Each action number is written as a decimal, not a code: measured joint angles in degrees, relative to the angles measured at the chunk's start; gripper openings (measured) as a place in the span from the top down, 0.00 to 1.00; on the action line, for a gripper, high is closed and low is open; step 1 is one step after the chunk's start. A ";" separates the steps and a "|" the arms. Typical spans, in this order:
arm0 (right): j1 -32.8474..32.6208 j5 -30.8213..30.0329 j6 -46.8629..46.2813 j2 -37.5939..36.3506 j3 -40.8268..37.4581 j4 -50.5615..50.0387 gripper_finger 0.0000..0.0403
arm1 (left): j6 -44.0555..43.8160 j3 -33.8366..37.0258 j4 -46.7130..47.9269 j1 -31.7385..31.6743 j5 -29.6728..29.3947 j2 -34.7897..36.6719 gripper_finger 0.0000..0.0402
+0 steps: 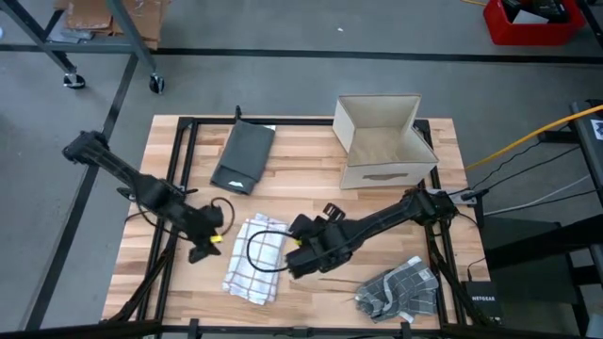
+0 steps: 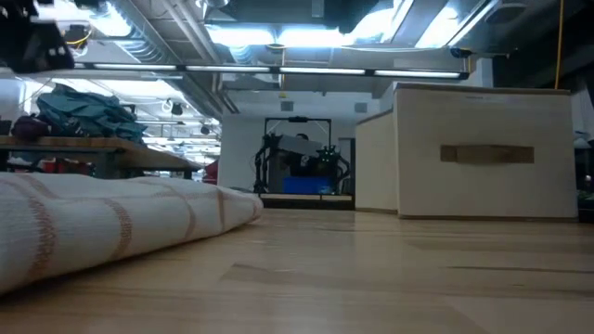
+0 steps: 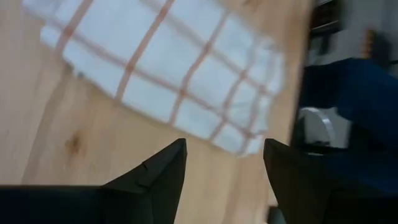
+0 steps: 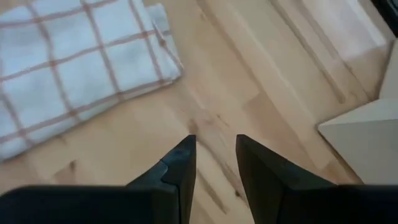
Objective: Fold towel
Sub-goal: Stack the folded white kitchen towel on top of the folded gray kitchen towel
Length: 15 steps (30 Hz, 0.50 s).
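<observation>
Folded checked towel (image 1: pixel 254 259) on the table (image 1: pixel 301 179), a gripper on either side of it.

The left gripper (image 1: pixel 203 247) hangs just left of the towel, jaws parted and empty; the right gripper (image 1: pixel 300 252) sits just right of it, jaws slightly apart, apparently holding nothing. Beyond the towel stand a cardboard box (image 1: pixel 384 141) and a dark folded cloth (image 1: pixel 243 157); a grey crumpled cloth (image 1: pixel 400 289) lies to its right.

white towel (image 1: pixel 255 260), thin red-orange check | dark grey folded cloth (image 1: pixel 243 156) at 12 o'clock of it | grey cloth (image 1: pixel 400 288), pale grid, at 4 | beige cardboard box (image 1: pixel 384 141) | light wood table (image 1: pixel 301 179)
</observation>
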<state>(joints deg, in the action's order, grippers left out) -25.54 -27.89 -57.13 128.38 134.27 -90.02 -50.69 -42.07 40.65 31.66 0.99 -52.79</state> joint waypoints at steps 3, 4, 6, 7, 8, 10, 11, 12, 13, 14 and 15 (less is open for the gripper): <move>-1.22 -0.48 0.33 -1.06 -0.03 0.06 0.71 | 1.59 -0.01 -0.06 0.00 -0.01 4.16 0.48; -1.61 -0.61 0.39 -1.16 -0.03 0.04 0.71 | 1.61 -0.01 -0.09 0.00 -0.01 5.29 0.48; -2.75 -1.06 0.89 -1.45 -0.14 0.04 0.71 | 1.63 -0.01 -0.09 0.00 -0.01 6.99 0.48; -3.21 -1.04 1.89 -1.56 -0.14 0.04 0.71 | 1.63 -0.01 -0.13 -0.02 -0.01 7.62 0.48; -3.72 -1.00 2.29 -1.98 -0.14 0.02 0.71 | 1.63 -0.03 -0.16 -0.02 -0.01 8.07 0.48; -4.66 -0.73 3.57 -3.22 -0.12 0.00 0.71 | 1.63 -0.03 -0.19 -0.02 -0.01 8.71 0.48; -5.17 -0.45 4.36 -4.18 -0.12 -0.02 0.71 | 1.63 -0.03 -0.20 -0.02 -0.01 8.83 0.48; -5.55 -0.41 4.99 -5.23 -0.12 0.03 0.71 | 1.65 -0.03 -0.18 -0.02 -0.01 8.91 0.48; -5.83 -0.45 5.25 -6.51 -0.12 0.01 0.71 | 1.63 -0.03 -0.20 -0.02 -0.01 8.91 0.48; -6.15 -0.60 5.35 -7.72 -0.11 0.00 0.71 | 1.65 -0.06 -0.20 -0.02 -0.01 8.91 0.48; -6.33 -1.13 5.56 -9.14 -0.10 0.02 0.71 | 1.65 -0.06 -0.16 -0.03 -0.01 8.87 0.48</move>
<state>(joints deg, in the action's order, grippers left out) -31.87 -29.03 -51.58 119.24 134.17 -90.00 -49.04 -42.13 40.49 31.63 0.97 -43.92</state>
